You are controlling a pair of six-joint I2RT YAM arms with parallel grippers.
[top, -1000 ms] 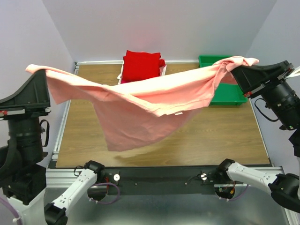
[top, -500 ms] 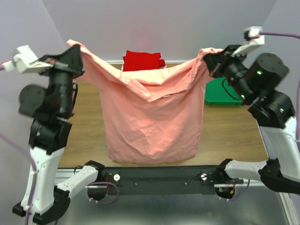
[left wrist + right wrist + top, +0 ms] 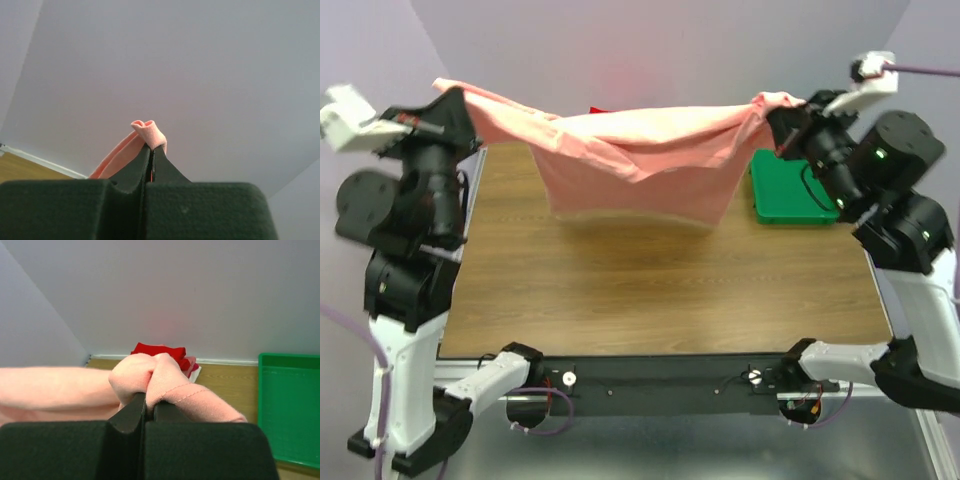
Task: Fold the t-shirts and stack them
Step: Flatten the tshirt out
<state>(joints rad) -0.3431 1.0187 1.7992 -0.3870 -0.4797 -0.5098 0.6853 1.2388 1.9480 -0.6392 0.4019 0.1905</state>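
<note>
The salmon-pink t-shirt (image 3: 635,165) hangs stretched between both arms over the far half of the table, its lower edge low above the wood. My left gripper (image 3: 455,100) is shut on one corner of it, a small fold of pink cloth (image 3: 149,131) poking out above the tips (image 3: 151,150). At the other end my right gripper (image 3: 782,125) is shut on a bunched corner (image 3: 155,375). Behind the shirt a stack of folded t-shirts (image 3: 162,352) with a bright red one on top sits at the table's back, almost hidden in the top view.
A green plastic tray (image 3: 790,195) sits at the back right of the wooden table (image 3: 650,290), far below the right gripper. Purple walls enclose the back and sides. Both arm bases stand at the near edge.
Both arms carried the shirt further back over the table and lower. The cloth that hung down to the near edge now hangs shorter, draped over the far half.
</note>
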